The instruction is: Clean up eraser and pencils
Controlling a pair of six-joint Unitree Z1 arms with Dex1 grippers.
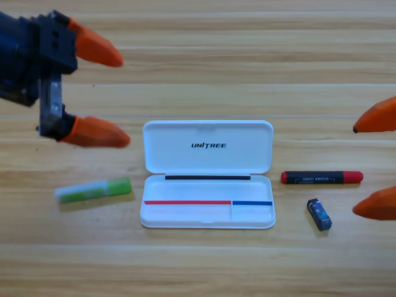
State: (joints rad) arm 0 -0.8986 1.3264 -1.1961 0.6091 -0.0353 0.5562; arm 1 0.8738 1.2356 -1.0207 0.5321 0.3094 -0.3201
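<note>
We're seeing the left end effector [121, 99] hanging wide open, holding nothing, above the green pencil [93, 190] lying left of the white case [208, 154]. Right end effector [354, 170] sitting at the right edge, apparently open, empty; red pencil [322, 177] and eraser [319, 215] lying on the table [204, 266] right of the case.

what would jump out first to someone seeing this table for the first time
The open white case at the table's middle draws the eye, with nothing stowed in it. The left gripper looms at upper left, jaws wide apart, above the green pencil. Right of the case lie the red pencil and the eraser, near the right gripper at the edge.
</note>
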